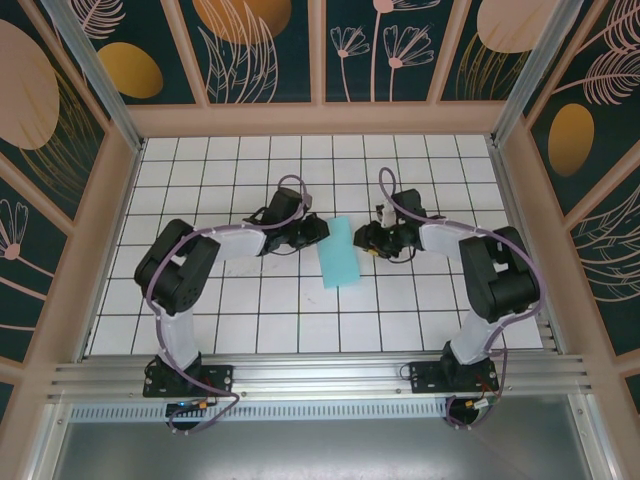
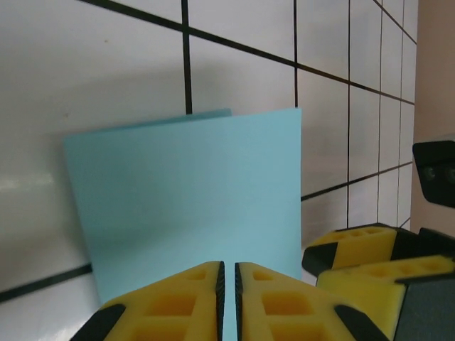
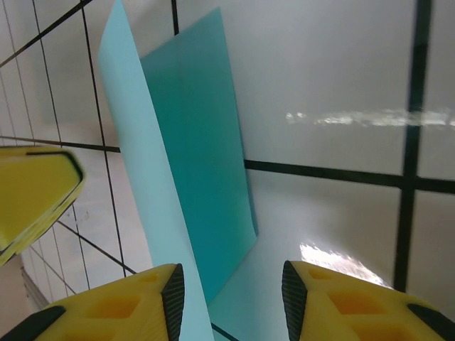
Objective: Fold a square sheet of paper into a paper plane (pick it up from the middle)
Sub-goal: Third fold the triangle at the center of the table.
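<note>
Folded square sheet of paper, edge at closing left gripper, raised flap inside spread right gripper

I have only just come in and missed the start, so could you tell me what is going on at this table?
Two robot arms are working on a thin turquoise-blue square sheet of paper, which lies folded in half on the white gridded table. The left gripper is closing on one edge of the sheet. The right gripper is open at the opposite side, where the top layer lifts off the lower one. It is not yet a plane.
</note>
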You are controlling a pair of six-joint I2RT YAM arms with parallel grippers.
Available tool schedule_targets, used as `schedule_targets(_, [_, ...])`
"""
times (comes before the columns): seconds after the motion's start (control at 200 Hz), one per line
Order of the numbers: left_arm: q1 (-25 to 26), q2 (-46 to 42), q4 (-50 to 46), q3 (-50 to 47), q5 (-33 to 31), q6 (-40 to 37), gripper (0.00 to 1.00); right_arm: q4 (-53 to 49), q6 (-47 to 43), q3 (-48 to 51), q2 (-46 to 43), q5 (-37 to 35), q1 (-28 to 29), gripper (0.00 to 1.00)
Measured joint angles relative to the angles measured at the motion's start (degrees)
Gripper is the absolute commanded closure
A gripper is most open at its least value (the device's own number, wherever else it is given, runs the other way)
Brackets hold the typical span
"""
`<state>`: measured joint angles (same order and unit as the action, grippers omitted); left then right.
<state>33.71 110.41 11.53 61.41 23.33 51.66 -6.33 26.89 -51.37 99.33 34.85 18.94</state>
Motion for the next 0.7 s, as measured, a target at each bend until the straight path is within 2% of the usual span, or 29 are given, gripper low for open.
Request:
schedule_targets(0.145, [0.02,1.97,-0.96,1.92,0.02,-0.31,0.88,1.09,-1.38,-2.73,3.78,3.52,0.0,0.57])
schedule_targets(0.505, [0.02,4.87,-2.84,2.86,0.24,-3.74,0.9,2.32,-3.06,-4.31,8.63,10.05,0.0,0.65])
schedule_targets(0.701, [0.07,5.27,-2.82,2.91,0.72,-6.49,0.88,3.02,-3.21,-4.5,9.38,11.3,0.02,0.78])
